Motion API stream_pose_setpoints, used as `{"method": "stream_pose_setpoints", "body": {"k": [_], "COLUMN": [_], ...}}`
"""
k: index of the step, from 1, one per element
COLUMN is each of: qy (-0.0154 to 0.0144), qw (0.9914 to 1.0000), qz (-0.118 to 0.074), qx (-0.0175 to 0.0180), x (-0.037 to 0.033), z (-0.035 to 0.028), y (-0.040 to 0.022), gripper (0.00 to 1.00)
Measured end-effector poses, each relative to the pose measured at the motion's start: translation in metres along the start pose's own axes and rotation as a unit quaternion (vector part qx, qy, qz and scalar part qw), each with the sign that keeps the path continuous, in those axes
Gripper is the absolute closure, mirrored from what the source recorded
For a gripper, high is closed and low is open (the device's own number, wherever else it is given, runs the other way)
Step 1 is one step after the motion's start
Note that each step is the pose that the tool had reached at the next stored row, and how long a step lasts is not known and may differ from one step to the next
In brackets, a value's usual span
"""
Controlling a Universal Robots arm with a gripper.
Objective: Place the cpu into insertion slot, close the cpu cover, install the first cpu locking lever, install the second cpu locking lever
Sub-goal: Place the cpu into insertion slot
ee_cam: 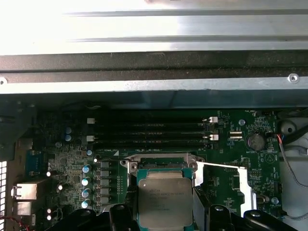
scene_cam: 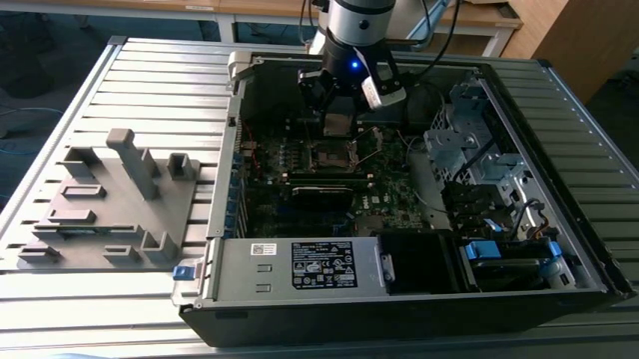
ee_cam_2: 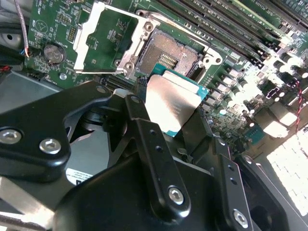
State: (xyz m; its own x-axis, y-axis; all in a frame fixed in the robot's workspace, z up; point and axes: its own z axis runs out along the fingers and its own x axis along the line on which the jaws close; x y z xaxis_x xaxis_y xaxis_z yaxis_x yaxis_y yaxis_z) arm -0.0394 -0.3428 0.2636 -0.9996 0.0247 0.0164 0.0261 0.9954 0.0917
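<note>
The pincer (ee_cam_2: 167, 117) is clamped on the cpu (ee_cam_2: 174, 98) by two opposite edges, holding it just over the bare insertion slot (ee_cam_2: 168, 54). The cpu cover (ee_cam_2: 86, 36) stands swung open beside the slot.

ribbed grey metal table (scene_cam: 160, 75) under bright light; behind it, wooden desk (scene_cam: 260, 9), wooden cabinet (scene_cam: 584, 37) at the exterior view's right, dark blue floor (scene_cam: 60, 22).

Dim inside the computer case (scene_cam: 399, 318), blown-out glare on the ribbed table (ee_cam: 154, 29), small glints on the motherboard's metal parts
</note>
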Motion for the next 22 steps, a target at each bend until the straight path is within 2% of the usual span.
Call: {"method": "stream_pose_setpoints", "body": {"k": [22], "qy": [-0.0001], "qw": [1.0], "qz": [0.0], "qx": [-0.0002], "x": [0.0], "z": [0.0027], "y": [-0.0002], "gripper": [0.46]}}
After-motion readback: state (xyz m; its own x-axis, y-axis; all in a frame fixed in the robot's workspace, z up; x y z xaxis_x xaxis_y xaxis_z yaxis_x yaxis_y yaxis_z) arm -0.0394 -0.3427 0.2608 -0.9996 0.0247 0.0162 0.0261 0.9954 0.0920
